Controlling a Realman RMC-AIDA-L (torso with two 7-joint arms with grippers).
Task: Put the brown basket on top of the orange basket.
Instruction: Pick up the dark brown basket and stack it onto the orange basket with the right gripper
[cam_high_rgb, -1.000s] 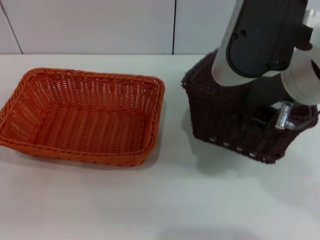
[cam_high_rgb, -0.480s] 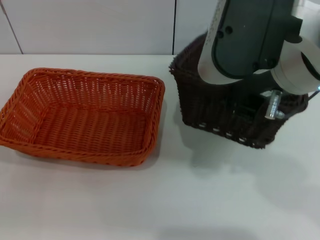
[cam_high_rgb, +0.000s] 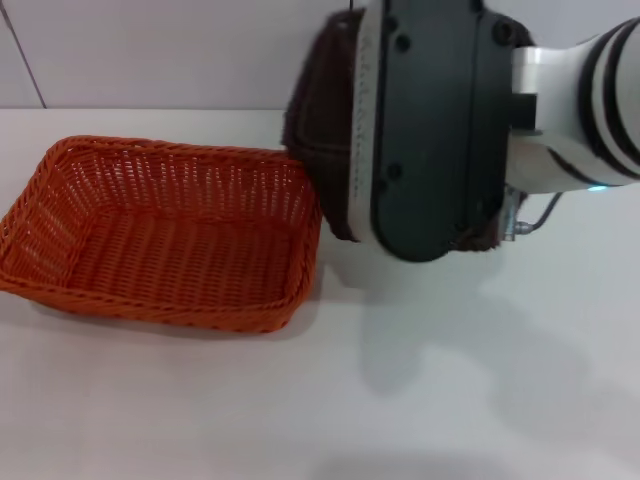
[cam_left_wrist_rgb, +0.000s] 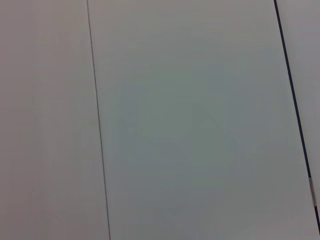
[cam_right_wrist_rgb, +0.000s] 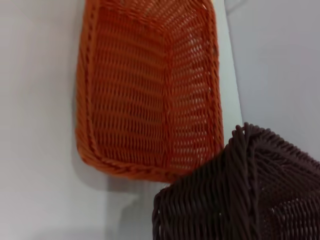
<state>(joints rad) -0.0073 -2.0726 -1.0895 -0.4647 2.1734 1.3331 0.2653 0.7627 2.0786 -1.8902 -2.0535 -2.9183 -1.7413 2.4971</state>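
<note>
— Bench (cam_high_rgb: 420, 400) first: what's different on it from a second ago?

— The dark shape had already left it. The brown basket (cam_high_rgb: 318, 130) was already held up off the surface on the right side then; now it hangs clear of the surface, tipped up on edge, and has swung left until its near corner sits just above the right rim of the orange basket (cam_high_rgb: 160, 230).

— And the orange one?

— Hasn't budged. Same spot on the left, mouth up, nothing inside.

— What's carrying the brown one?

— The right arm (cam_high_rgb: 430, 120). Its big black housing now fills the middle of the head view and hides most of the basket. From the right wrist view you see the brown weave (cam_right_wrist_rgb: 240, 195) close under the camera, with the orange basket (cam_right_wrist_rgb: 145, 90) beyond it.

— Is the right end effector clamped on it?

— Yes. The basket is off the bench and travels with the arm, so I'd judge it is being held.

— Left arm?

— Out of sight in the head view; its camera only looks at blank wall panels (cam_left_wrist_rgb: 190, 125).

— So where does the job stand?

— Lift done, carry about halfway. I'd say it needs more leftward travel, levelling, then lowering in.
</note>
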